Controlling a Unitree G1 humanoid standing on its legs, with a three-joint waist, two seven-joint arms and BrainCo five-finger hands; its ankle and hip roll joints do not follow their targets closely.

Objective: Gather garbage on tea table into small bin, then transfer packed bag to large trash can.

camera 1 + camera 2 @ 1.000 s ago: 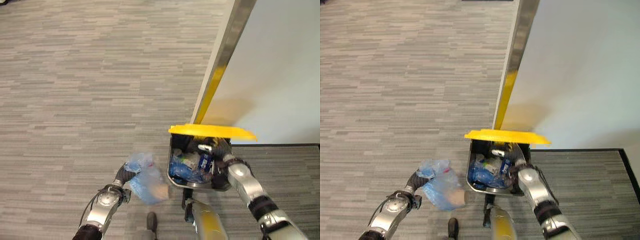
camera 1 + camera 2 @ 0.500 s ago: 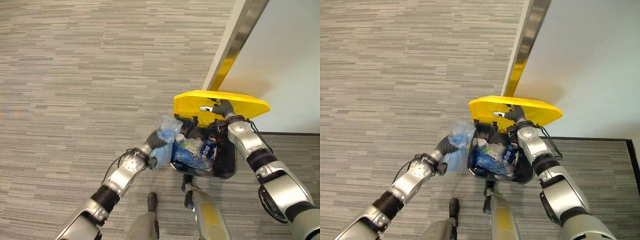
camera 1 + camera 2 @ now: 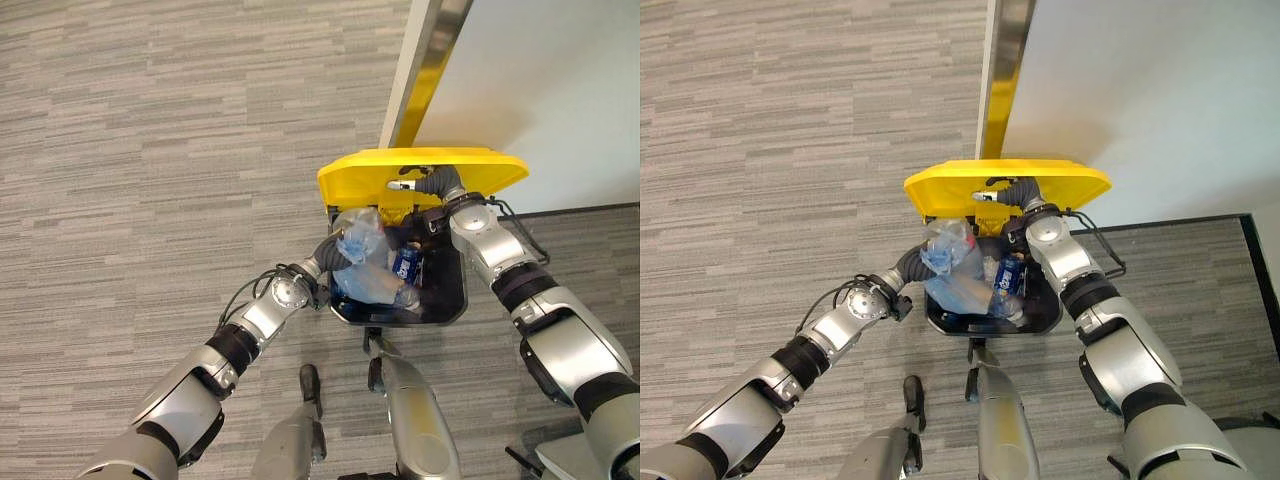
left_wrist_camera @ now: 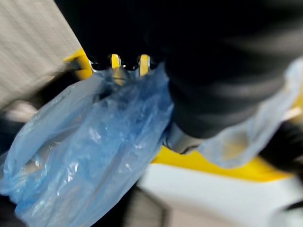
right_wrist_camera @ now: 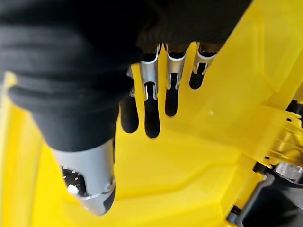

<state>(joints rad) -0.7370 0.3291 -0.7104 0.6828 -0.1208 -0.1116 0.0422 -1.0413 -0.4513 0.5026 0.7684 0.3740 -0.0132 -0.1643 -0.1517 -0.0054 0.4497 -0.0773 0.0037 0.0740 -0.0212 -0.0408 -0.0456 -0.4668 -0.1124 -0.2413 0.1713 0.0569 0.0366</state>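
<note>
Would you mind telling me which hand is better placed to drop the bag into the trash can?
The left hand: it grips the blue bag over the open trash can, while the right hand props the yellow lid with straight fingers.

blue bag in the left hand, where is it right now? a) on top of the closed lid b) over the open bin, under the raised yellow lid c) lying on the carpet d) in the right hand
b: the left hand holds the blue bag over the open bin, while the right hand props up the yellow lid.
</note>
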